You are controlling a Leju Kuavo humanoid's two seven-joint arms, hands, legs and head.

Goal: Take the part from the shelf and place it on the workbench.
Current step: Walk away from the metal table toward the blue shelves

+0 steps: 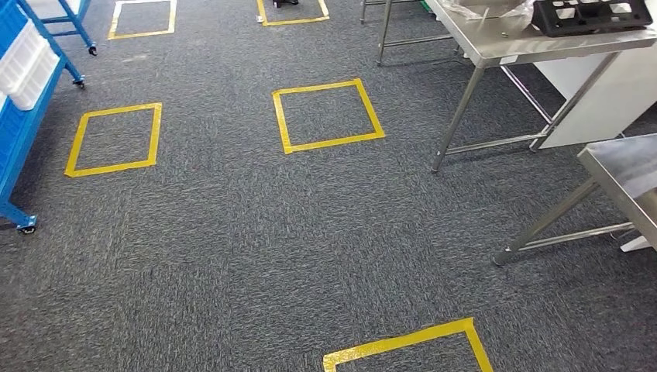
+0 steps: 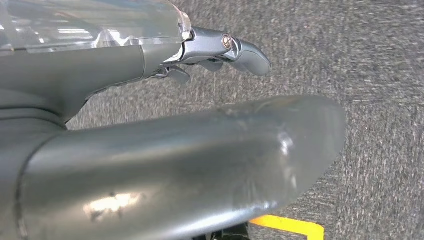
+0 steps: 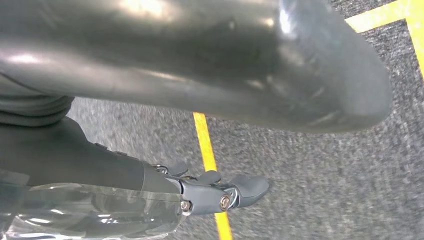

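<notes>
Looking down across grey carpet (image 1: pixel 232 256), the head view takes in yellow tape squares (image 1: pixel 328 115) laid out on the floor, one of them just left of the steel desk (image 1: pixel 496 43) at upper right. On that desk sits a black tray-like part (image 1: pixel 593 15) with open compartments, beside some crumpled clear plastic (image 1: pixel 496 9); whether it is the task's part I cannot tell. A second steel desk (image 1: pixel 620 167) juts in nearer, to the right of and below the first. Far to the left of the desk stands the blue shelf (image 1: pixel 23 116) on castors, white bins (image 1: pixel 27 62) on its rack.

Left hand (image 2: pixel 210 55) hangs over the carpet, thumb thick in the foreground, darker fingers (image 2: pixel 247 50) loosely extended and apart, nothing in them. Right hand (image 3: pixel 210 192) hangs likewise above a yellow tape line (image 3: pixel 207 150), fingers (image 3: pixel 247 187) slack and slightly separated, holding nothing.
</notes>
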